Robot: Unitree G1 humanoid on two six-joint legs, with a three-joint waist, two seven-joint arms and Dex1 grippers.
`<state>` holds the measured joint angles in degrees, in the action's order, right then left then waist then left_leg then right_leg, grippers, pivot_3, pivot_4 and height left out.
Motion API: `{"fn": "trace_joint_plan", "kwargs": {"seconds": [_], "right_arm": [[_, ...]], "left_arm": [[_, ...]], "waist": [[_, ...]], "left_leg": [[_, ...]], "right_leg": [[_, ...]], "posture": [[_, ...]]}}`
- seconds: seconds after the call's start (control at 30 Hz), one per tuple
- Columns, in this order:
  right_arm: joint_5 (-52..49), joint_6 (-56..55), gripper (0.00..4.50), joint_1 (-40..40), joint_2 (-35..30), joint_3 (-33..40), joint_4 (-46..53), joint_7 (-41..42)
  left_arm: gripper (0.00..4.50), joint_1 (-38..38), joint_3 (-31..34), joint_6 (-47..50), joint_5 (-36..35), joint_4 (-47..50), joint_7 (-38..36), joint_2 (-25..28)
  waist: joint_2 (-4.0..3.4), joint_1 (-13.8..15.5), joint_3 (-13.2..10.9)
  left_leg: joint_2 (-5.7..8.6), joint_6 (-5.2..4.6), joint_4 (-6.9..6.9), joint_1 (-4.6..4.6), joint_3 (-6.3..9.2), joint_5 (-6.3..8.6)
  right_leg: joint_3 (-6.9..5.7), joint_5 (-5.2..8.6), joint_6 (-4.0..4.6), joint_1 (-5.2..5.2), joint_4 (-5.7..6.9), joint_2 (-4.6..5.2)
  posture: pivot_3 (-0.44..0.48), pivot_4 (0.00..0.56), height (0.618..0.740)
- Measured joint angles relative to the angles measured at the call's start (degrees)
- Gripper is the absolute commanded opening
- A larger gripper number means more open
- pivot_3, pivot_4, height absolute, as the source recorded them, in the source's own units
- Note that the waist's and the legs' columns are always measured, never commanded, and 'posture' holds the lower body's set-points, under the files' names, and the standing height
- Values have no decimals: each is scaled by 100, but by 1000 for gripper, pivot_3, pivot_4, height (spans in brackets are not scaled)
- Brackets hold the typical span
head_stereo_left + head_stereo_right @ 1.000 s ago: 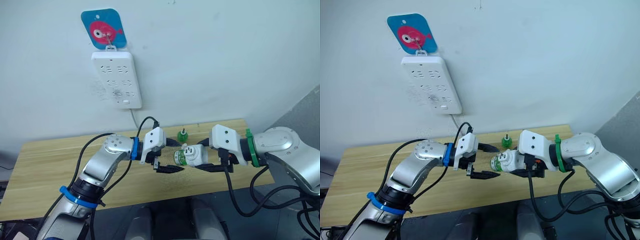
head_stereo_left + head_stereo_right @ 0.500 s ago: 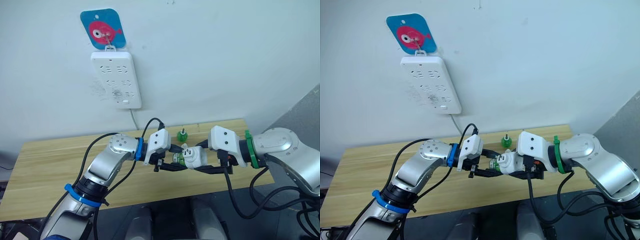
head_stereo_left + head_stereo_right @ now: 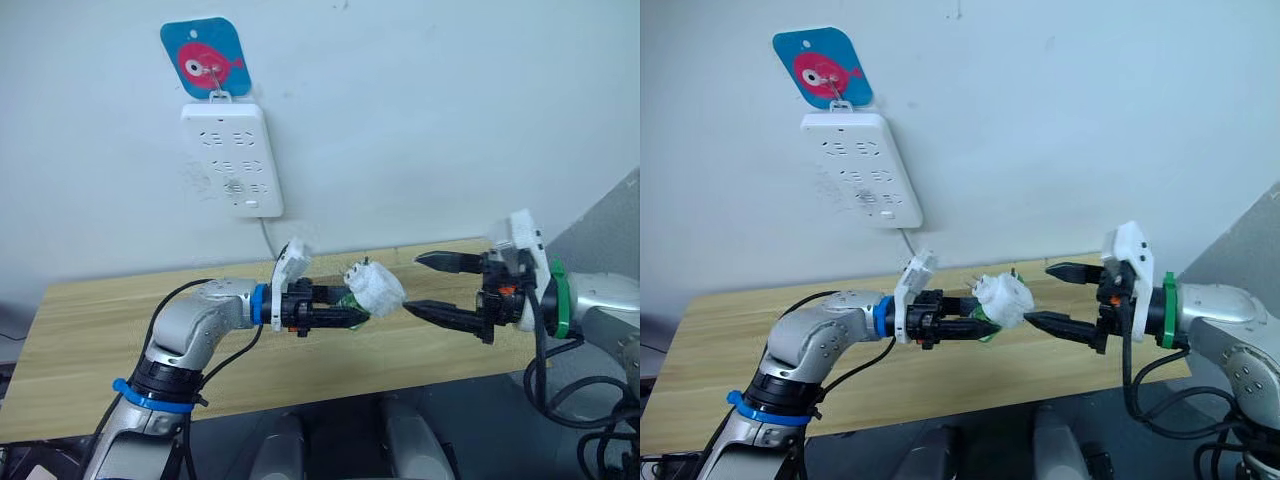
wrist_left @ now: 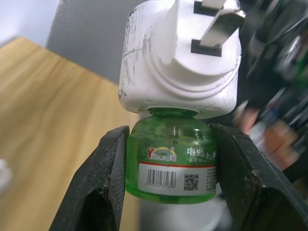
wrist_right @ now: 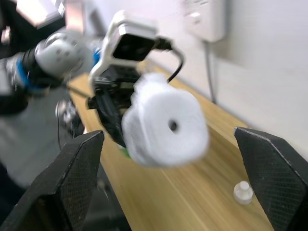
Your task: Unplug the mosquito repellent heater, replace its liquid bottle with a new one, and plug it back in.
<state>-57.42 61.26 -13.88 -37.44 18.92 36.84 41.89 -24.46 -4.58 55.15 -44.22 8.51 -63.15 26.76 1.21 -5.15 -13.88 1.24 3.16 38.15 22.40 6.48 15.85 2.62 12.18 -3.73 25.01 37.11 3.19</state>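
Note:
The mosquito repellent heater (image 3: 376, 288) is a white rounded unit held in the air above the table, its two metal prongs (image 4: 216, 24) showing in the left wrist view. Its green liquid bottle (image 4: 171, 163) is still screwed in under the white body. My left gripper (image 3: 343, 313) is shut on that bottle, one black finger (image 4: 103, 192) on each side. Just to the right of the heater, my right gripper (image 3: 414, 285) stands wide open, touching nothing. The heater's round vent hole (image 5: 172, 126) faces the right wrist camera.
A long white power strip (image 3: 232, 158) hangs on the wall under a blue fish hook (image 3: 205, 58), its cable (image 3: 268, 235) dropping behind the wooden table (image 3: 100, 320). A small white cap-like piece (image 5: 243, 192) stands on the table.
My right gripper has let go of the heater, opened and pulled back to the right. My left gripper has closed on the green bottle and now carries the heater alone.

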Motion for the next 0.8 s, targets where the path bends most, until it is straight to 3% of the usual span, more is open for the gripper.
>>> {"fn": "trace_joint_plan", "kwargs": {"seconds": [0.17,0.33,0.6,0.8], "right_arm": [[-1373,26,4500,222,787,221,-246,-1392],[-2497,-225,4500,251,997,153,-419,-2395],[-3739,-692,4500,50,979,-480,-477,-3105],[-3972,-911,4500,-224,972,-961,-562,-3215]], "left_arm": [[2271,-256,559,1026,-991,-77,550,-326],[2271,-461,947,1675,-1720,-240,1093,-581],[2271,-696,1241,2318,-2731,-396,1700,-848],[2271,-830,1405,2507,-3373,-544,2096,-885]], "waist": [[-1,-3,0],[-1,-24,1],[-2,-60,1],[-3,-126,2]], "left_leg": [[2,0,2,1,-3,0],[2,0,0,1,-2,0],[2,1,0,1,-2,0],[3,1,-1,1,-3,0]], "right_leg": [[4,0,0,0,0,1],[4,0,0,1,-1,1],[4,0,0,1,-2,0],[5,0,0,2,-3,0]], "posture": [[-208,231,740],[-210,230,740],[-220,225,740],[-221,218,740]]}}
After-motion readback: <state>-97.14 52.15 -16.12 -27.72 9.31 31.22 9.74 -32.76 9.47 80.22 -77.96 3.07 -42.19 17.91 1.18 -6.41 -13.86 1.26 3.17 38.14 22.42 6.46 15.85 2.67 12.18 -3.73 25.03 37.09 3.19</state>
